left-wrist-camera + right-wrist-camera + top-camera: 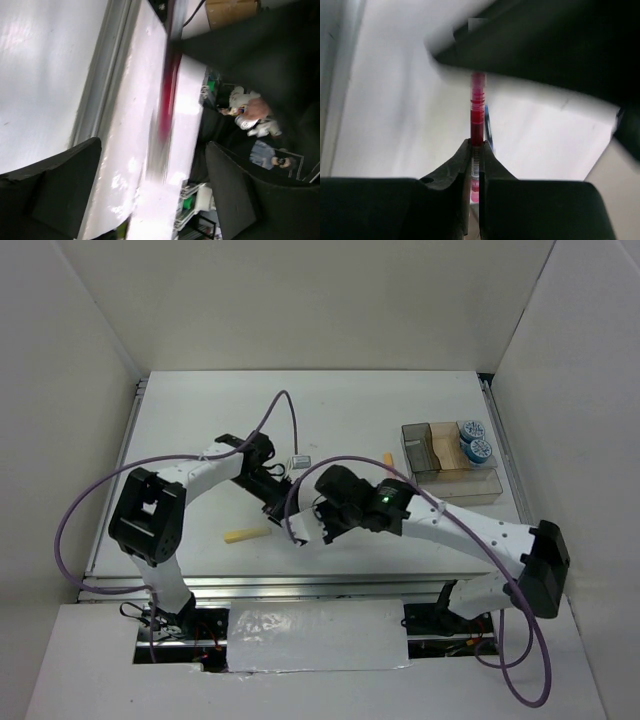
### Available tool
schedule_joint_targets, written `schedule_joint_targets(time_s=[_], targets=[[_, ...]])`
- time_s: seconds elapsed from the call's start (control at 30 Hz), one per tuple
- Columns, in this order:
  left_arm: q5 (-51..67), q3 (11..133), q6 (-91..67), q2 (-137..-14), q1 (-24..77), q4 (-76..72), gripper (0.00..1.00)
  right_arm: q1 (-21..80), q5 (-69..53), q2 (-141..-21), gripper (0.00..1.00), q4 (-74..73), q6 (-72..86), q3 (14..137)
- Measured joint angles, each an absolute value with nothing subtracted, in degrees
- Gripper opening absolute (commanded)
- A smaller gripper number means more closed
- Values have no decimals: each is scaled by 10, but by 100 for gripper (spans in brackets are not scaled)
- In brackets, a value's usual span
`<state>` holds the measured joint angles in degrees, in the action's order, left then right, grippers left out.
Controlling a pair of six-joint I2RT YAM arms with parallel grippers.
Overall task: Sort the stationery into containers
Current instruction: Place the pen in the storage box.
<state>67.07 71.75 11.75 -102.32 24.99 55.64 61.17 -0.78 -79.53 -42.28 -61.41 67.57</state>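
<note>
Right wrist: right gripper (476, 148) pinches red pen (478, 107).

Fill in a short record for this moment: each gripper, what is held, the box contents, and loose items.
left gripper: open, fingers wide apart
right gripper: shut on the red pen
red pen: upright between the right fingers, off the table
box: far right of the table, two tape rolls in its right compartment
loose on table: yellow highlighter near the front, orange highlighter left of the box
</note>
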Motion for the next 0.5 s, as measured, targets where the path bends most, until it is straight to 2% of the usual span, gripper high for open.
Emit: schedule_joint_targets(time_s=[0.3, 0.5], targets=[[628, 697, 83, -985, 168, 493, 99, 368, -19, -618, 1, -442, -704, 564], [598, 697, 70, -975, 170, 467, 99, 114, -34, -600, 1, -453, -838, 527]])
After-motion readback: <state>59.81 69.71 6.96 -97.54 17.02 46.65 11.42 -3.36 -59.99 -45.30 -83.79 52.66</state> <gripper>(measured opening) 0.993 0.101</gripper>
